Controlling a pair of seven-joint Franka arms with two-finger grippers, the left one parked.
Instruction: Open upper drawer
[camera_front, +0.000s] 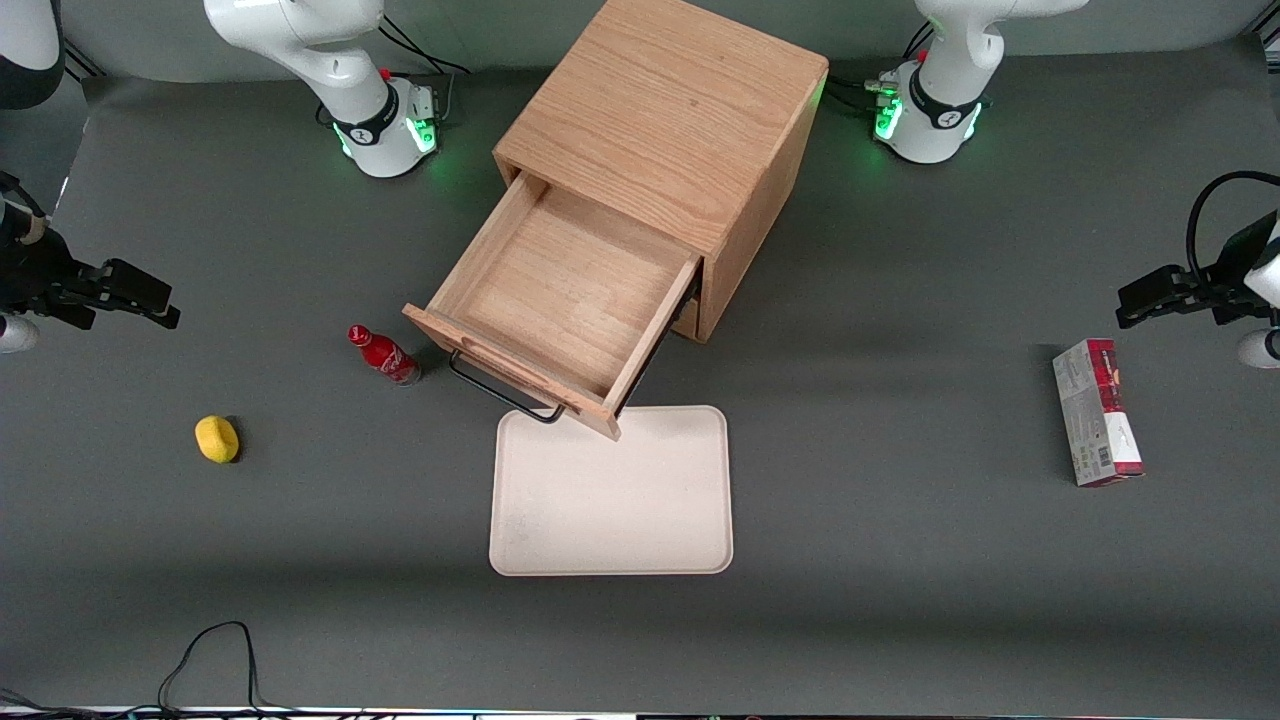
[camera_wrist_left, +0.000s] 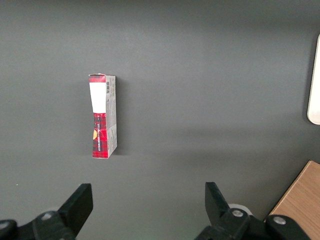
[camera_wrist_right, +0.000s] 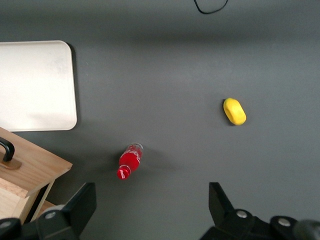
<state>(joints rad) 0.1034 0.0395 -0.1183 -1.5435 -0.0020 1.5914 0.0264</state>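
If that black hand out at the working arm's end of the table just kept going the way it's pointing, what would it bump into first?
Probably just the bare table. The hand points down with its fingers open. The red bottle and the yellow lump lie close to that line, the bottle closest, though depth is hard to judge.

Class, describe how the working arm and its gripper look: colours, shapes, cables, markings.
The working arm has glossy white rounded shells, a black joint band and green base lights. Black cables trail from the base. Its gripper is black, with two blocky fingers.
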